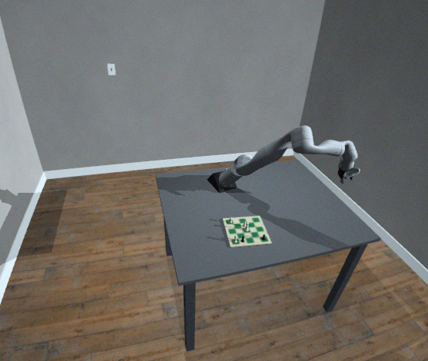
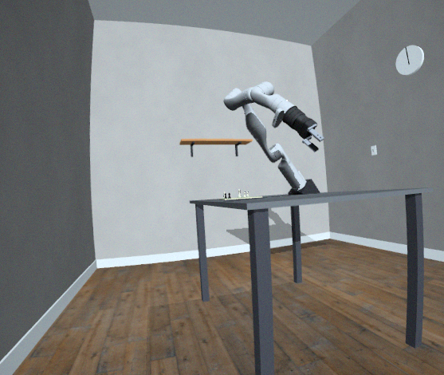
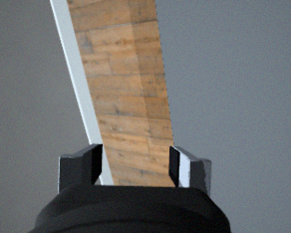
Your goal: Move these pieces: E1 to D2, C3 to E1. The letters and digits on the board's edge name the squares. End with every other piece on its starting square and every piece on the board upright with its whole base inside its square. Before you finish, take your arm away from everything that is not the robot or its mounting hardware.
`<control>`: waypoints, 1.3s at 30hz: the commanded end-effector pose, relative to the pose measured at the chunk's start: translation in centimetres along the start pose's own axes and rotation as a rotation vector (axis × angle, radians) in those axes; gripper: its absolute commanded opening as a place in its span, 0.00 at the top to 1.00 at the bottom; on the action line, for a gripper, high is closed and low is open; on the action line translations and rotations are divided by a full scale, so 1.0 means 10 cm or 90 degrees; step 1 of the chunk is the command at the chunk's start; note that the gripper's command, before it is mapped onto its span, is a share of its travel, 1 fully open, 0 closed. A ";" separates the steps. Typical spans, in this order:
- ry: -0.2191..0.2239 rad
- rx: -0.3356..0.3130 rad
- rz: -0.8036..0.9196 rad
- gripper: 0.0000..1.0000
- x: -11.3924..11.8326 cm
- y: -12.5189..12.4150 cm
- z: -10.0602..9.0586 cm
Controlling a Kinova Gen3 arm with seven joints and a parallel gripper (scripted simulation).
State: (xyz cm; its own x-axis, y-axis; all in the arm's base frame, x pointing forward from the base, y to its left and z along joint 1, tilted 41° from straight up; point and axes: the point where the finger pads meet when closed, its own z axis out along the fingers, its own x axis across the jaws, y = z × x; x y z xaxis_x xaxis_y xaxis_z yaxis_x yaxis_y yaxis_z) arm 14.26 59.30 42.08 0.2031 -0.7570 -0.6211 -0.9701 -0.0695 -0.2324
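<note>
From where I sit, the chess pieces [image 1: 244, 225] look like small, light, rigid turned figures with smooth sides, so I judge they will slip or tip if I pinch them low or off-centre; I would take each one around its narrower upper body, above the wider base, with the fingers square to it, and lift straight up so neighbours on adjoining squares are not knocked. They stand on a green-and-cream chessboard [image 1: 265, 241] that lies a little right of centre in the top view, on the near half of the dark grey desk [image 1: 314, 202]. I see several white pieces clustered toward the board's upper and middle squares and at least two black ones near its lower edge, all apparently upright, but they are too small for me to tell which is which or to read the edge letters, so I cannot say which pieces sit on E1 and C3. In the exterior view the same pieces [image 2: 238, 193] show as tiny figures at the far left end of the desk edge. My pincer [image 1: 346, 177] hangs at the right of the top view, past the desk's far right edge and well apart from the board; its fingers stand partly apart with nothing between them, only floorboards and a white baseboard visible through the gap.
</note>
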 end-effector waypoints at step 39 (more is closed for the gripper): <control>0.144 0.328 0.322 0.00 1.39 -0.46 -0.55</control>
State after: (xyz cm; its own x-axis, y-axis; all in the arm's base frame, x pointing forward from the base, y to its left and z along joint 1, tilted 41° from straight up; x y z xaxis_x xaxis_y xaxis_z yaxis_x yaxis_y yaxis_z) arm 21.06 46.04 39.25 -0.3175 -0.7362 -0.5977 -0.7602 0.5744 -0.3037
